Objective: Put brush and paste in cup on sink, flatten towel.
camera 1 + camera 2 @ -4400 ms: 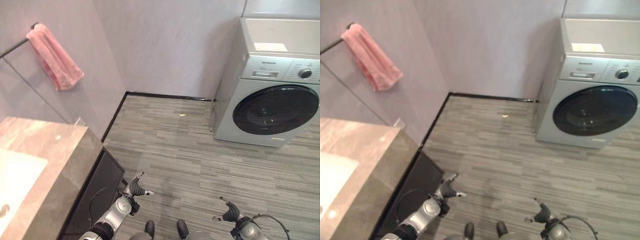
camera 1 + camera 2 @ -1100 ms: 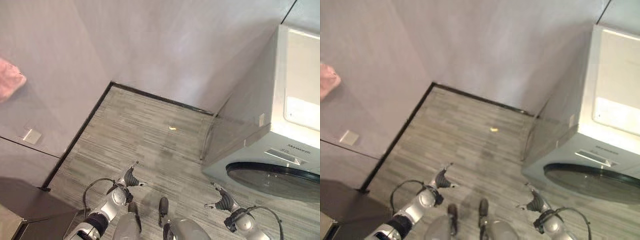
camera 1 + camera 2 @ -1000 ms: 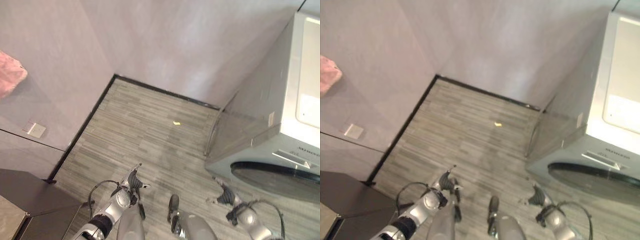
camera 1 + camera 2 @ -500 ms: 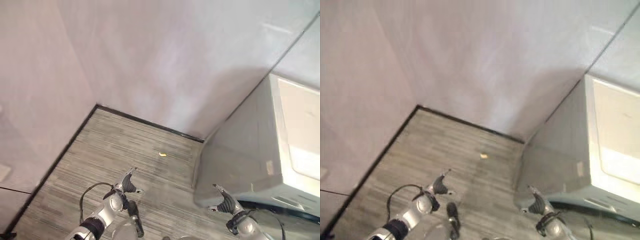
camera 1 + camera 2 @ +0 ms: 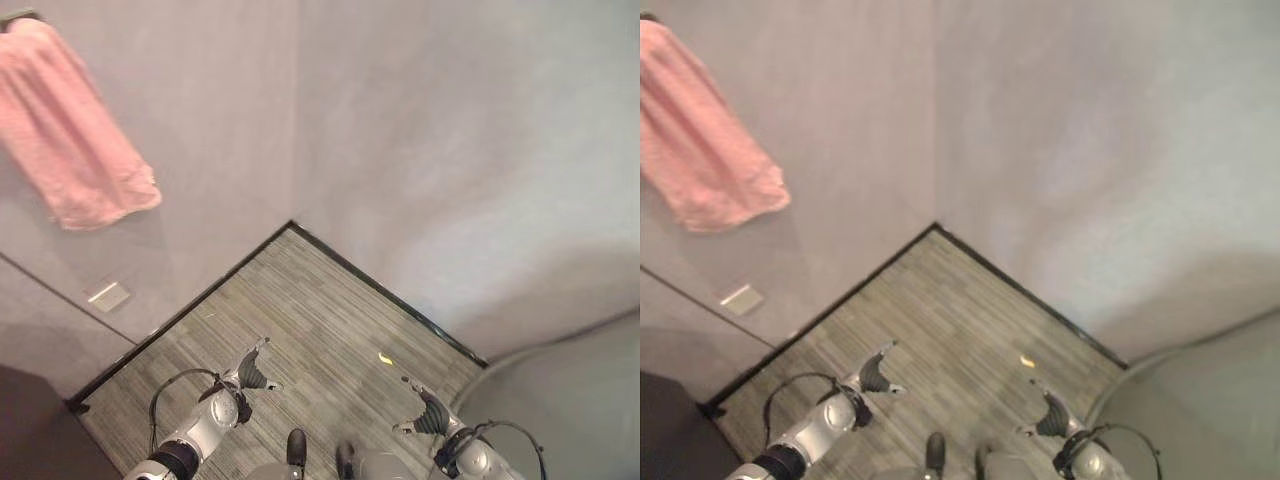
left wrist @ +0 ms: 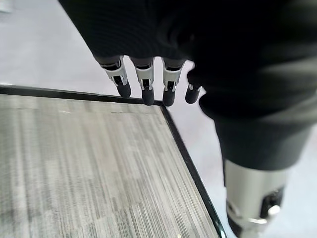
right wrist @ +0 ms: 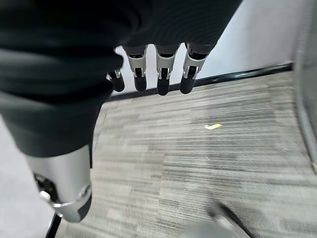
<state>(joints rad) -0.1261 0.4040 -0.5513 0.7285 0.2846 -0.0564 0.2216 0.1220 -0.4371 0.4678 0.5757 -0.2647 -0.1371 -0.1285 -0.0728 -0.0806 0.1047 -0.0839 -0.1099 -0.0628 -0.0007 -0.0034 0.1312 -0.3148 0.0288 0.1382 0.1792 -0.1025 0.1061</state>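
I am facing a corner of the room with both arms hanging low in front of me, over the grey striped plank floor. My left hand hangs with its fingers straight and relaxed, holding nothing, and my right hand is the same, its fingers loose and spread above the boards. The soft pink terry towel hangs bunched and crooked high on the pale grey wall to my left, well apart from either hand. I cannot see the brush, the paste, the cup or the sink from here, so I cannot say where they lie. A small white wall plate sits low on the wall under the towel, and a tiny yellow scrap lies on the floor near my right hand. I judge that no step of the task is truly under way: nothing is grasped and nothing is within reach. The next move calls for turning toward the towel side, bringing the sink into view, and stepping close enough to reach before either hand lifts.
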